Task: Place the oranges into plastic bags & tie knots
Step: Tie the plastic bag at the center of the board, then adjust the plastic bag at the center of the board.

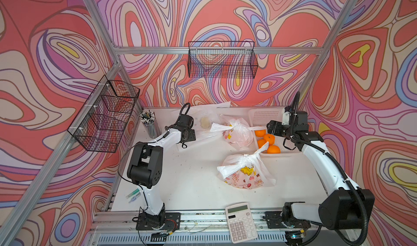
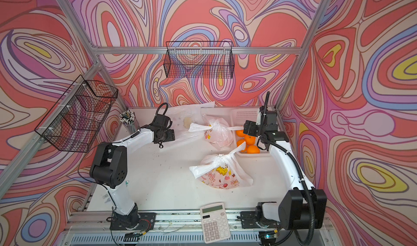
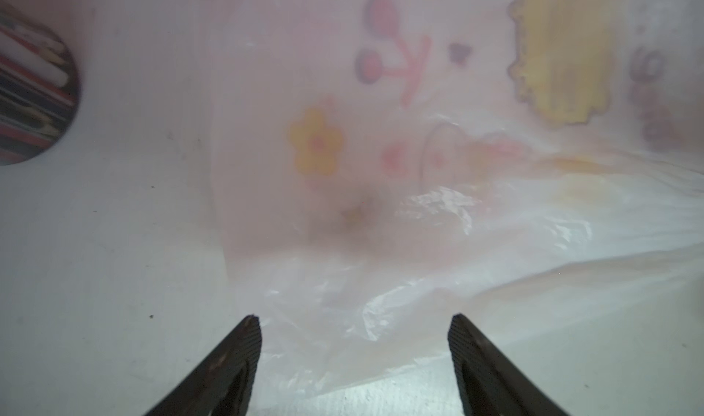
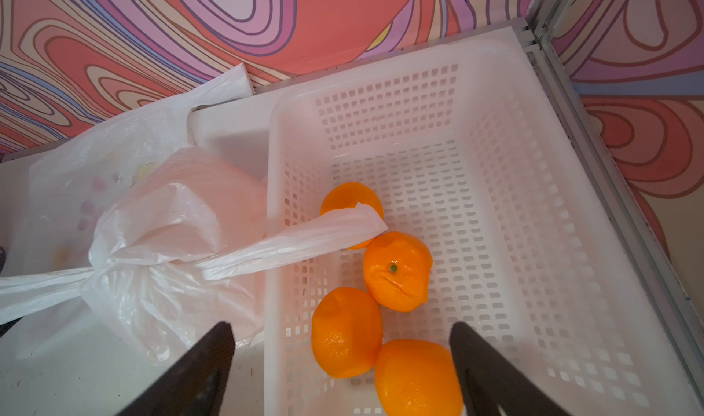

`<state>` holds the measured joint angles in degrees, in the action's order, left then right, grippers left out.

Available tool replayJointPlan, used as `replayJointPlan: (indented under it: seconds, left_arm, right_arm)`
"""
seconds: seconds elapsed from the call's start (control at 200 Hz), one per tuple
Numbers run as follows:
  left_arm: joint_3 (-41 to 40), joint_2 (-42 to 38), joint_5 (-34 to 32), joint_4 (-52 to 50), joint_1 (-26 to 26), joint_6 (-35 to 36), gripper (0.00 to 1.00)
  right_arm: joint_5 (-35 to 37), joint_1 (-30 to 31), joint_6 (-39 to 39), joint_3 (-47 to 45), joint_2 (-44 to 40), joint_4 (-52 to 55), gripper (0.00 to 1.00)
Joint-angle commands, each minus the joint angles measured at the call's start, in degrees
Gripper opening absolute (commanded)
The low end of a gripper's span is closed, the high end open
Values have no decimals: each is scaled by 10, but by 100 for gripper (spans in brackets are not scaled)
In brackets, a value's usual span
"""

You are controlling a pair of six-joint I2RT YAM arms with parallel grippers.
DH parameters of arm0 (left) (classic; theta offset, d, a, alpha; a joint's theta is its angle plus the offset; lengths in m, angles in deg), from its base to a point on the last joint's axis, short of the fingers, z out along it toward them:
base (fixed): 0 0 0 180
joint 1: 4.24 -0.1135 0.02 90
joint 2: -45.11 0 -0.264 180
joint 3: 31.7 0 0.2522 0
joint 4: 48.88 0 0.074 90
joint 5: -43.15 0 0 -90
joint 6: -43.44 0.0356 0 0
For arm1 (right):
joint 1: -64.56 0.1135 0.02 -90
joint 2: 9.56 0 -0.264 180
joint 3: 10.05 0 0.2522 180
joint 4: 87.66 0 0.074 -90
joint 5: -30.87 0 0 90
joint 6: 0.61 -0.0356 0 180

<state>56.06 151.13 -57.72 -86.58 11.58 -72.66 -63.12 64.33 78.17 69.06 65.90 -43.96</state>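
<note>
Four small round bright oranges lie loose in the near part of a white perforated plastic basket at the far right of the white tabletop. The right fingers hover above them, spread wide and holding nothing.

Just left of the basket sits the far tied bag, thin translucent white plastic with cartoon prints. Its handles are twisted into a knot, and one handle end drapes over the basket rim onto an orange. Nearer, mid-tabletop, sits the near tied bag of the same plastic, with its own knot.

At the far centre a flat bag, printed with flowers and a yellow bubble, lies seemingly unfilled. The left fingers hang over it, wide apart and empty.

The oranges look firm, light and apt to roll, so a hold across the widest part seems safest. The bag film looks limp and slippery, so the handle loops appear the best place to take it.

Fruit inside the tied bags shows at most as a faint pinkish-orange tint, so no count is possible. The left wrist view is blurred, and the flat bag's mouth cannot be made out. One orange is cut off at the edge of the right wrist view. A white calculator rests at the near edge.
</note>
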Motion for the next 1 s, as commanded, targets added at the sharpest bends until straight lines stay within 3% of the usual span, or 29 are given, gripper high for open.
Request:
replayJointPlan:
  seconds: [0.0,0.195,0.466,0.656,0.726,0.962,0.997]
  left_arm:
    - [15,12,-81,-42,-8,-25,85]
    - [-12,31,-45,-25,-24,-46,84]
    - [-29,57,-6,-3,-31,-58,61]
    - [-32,72,1,-2,-32,-72,54]
    - [-32,74,3,-4,-32,-72,45]
    - [-48,41,2,20,-35,-69,1]
    - [-49,30,5,26,-35,-64,0]
  right_arm:
    - [16,-2,6,-12,7,3,93]
    - [20,-2,9,-14,15,0,93]
    - [24,-2,11,-11,21,2,93]
    - [29,-2,15,-11,21,4,93]
    - [32,-2,15,-12,21,4,93]
    - [37,-2,15,-10,17,3,93]
    - [36,-2,15,-10,16,3,93]
